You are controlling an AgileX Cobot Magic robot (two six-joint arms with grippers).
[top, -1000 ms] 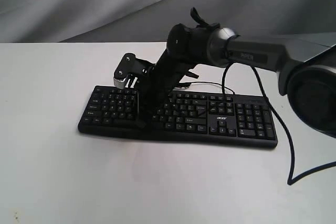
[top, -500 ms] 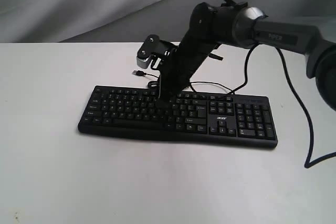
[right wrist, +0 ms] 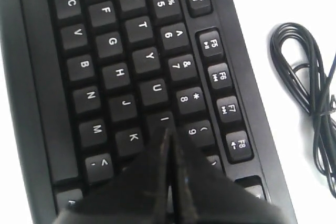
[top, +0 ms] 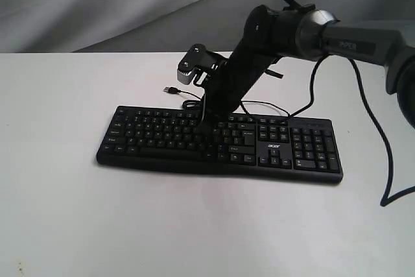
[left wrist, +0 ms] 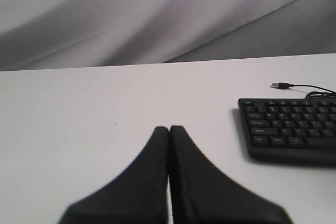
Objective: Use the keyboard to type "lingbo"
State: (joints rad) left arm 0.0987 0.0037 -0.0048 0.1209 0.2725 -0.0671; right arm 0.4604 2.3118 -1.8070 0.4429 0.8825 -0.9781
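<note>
Your exterior view sits in front of the table, raised and tilted down. It is far enough back to take in the whole keyboard and the grey backdrop behind it. Your left wrist view rides low over the table and looks almost level along the left gripper toward that backdrop. It stands well off the keyboard and catches only one end of it and the USB plug. Your right wrist view looks steeply down past the right gripper, very near the keyboard, with the cable coil just beside. All three views share the keyboard; exterior and left wrist also share the plug.
</note>
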